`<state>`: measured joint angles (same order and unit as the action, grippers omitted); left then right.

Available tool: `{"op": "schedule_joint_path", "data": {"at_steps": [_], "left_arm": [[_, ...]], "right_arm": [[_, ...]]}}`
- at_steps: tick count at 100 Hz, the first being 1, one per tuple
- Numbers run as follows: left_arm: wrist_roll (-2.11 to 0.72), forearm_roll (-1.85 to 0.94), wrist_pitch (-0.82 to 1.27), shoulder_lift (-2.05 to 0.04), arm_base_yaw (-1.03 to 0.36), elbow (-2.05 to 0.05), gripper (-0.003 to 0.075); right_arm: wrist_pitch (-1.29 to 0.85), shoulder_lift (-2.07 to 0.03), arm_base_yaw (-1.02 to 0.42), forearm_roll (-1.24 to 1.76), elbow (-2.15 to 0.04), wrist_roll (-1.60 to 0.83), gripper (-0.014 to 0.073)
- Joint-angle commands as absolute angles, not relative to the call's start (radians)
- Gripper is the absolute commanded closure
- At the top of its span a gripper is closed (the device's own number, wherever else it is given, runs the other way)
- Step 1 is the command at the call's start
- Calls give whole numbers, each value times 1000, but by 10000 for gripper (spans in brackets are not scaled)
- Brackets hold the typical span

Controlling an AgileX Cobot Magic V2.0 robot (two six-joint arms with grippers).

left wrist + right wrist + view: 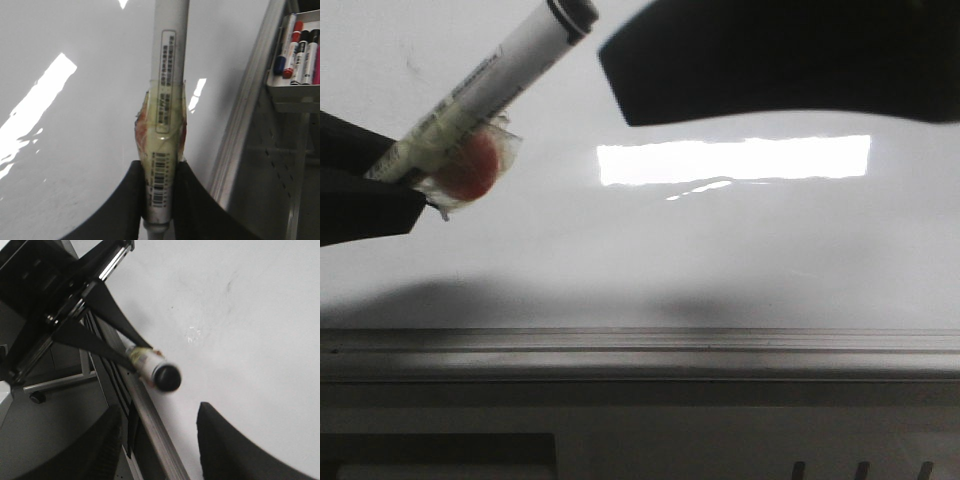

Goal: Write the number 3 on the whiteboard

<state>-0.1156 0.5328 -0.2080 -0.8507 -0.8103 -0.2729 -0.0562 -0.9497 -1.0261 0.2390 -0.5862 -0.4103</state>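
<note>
Left gripper [159, 210] clamped on a marker [480, 90], fingers [127, 205] pressed against both sides of the barrel near its tail end. Marker white-bodied, with a printed label and barcode, wrapped in yellowish tape [161, 135] at the grip point, with a reddish lump [470, 165] bound under that tape. Black cap [572, 12] on the far end, pointing up and away from the gripper in the front view. Seen from the right wrist, same marker [152, 367] end-on, cap [166, 377] toward the camera, held between the two dark fingers of the left gripper [132, 351].

Whiteboard [720, 250] glossy and white, filling most of the front view, with a bright rectangular light patch [735, 160] reflected on it to the right of the marker. Grey metal edge strip [640, 345] along the near side of the whiteboard. No drawn stroke visible anywhere on the whiteboard; only faint smudges [192, 332] in the right wrist view. Whether the marker touches the whiteboard: cannot tell.

Right gripper [160, 440] spread apart, nothing between its fingers [235, 445], positioned over the edge strip [150, 415] near the marker. In the front view, a dark arm part [770, 60] above the light patch.

Beyond the strip, in the left wrist view, a small tray [292, 90] holding several more markers [300, 47], well apart from the held marker.
</note>
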Motion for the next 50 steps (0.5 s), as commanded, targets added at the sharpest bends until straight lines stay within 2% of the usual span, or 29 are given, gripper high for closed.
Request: {"op": "schedule_joint_path", "data": {"at_steps": [1, 29, 50], "left_arm": [[-109, 541, -285, -845, -853, -304, 741], [-109, 539, -323, -918, -871, -304, 741], [-109, 535, -377, -932, -871, -304, 741]], "right_arm": [[27, -987, -1028, 240, -657, -423, 270], [-95, -1113, -1029, 240, -757, -423, 270], [-151, -1128, -1029, 240, -767, -423, 270]]}}
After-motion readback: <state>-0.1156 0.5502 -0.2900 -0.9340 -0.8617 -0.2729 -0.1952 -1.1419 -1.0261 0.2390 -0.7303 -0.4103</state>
